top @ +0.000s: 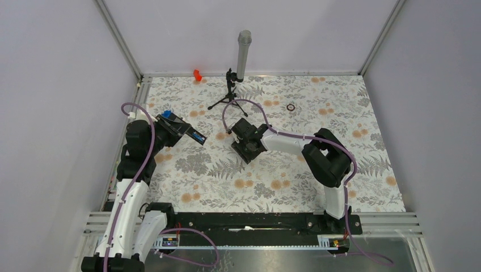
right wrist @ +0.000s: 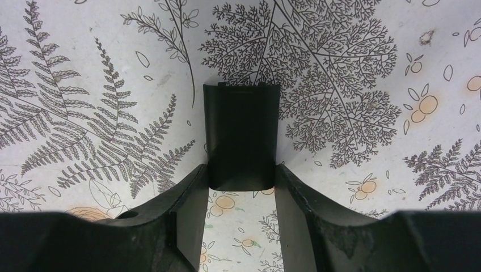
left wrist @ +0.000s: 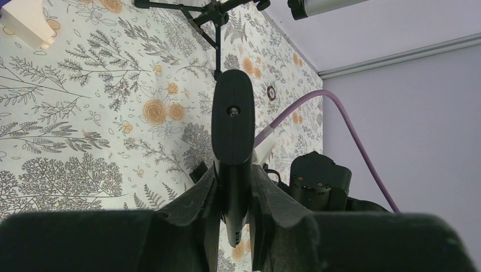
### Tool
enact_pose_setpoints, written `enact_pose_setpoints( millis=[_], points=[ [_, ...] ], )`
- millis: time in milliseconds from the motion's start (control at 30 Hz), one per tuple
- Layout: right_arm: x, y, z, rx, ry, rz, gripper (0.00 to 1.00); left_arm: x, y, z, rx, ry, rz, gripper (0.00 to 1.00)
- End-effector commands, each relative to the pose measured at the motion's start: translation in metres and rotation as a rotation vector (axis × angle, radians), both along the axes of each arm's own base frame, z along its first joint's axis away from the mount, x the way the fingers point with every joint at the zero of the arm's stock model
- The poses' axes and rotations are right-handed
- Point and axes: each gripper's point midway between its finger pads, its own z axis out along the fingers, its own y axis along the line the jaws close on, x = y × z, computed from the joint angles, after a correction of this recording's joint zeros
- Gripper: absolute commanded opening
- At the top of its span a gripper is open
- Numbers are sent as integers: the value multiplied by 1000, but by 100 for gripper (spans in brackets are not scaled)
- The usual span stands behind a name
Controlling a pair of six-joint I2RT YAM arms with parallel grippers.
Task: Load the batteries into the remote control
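Observation:
My left gripper [top: 180, 129] is shut on the remote control [top: 193, 134], a slim black bar held above the table at the left. A small blue spot that may be the batteries [top: 198, 136] shows on its upper face. In the left wrist view the remote control [left wrist: 232, 122] stands edge-on between the left gripper's [left wrist: 233, 184] fingers. The black back cover [right wrist: 241, 136] lies flat on the floral table. My right gripper [right wrist: 241, 187] has both fingertips against the sides of its near end. From above, the right gripper [top: 247, 148] hides the cover.
A black tripod stand [top: 228, 96] holding a grey microphone [top: 244, 54] is at the back centre. A red piece [top: 197, 74] lies at the back wall and a small dark ring [top: 290, 106] right of the tripod. A blue lump [top: 167, 113] sits by the left wrist.

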Motion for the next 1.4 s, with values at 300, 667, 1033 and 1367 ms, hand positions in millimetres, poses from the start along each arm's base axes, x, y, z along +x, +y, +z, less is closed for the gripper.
enact_pose_setpoints(
  millis=[300,667,1033,1367],
  points=[
    [9,11,87,190,-169,-27,40,7,-25,3,-70,-66,-157,0],
    [-25,37,209,648,-342,177,39,2,-63,15,-102,-219,-364,0],
    [-54,53,242,658,-470,344,38,-3,-87,28,-1,-321,-417,0],
    [-45,68,235,627,-439,263,38,-10,-90,34,-48,-392,-390,0]
  ],
)
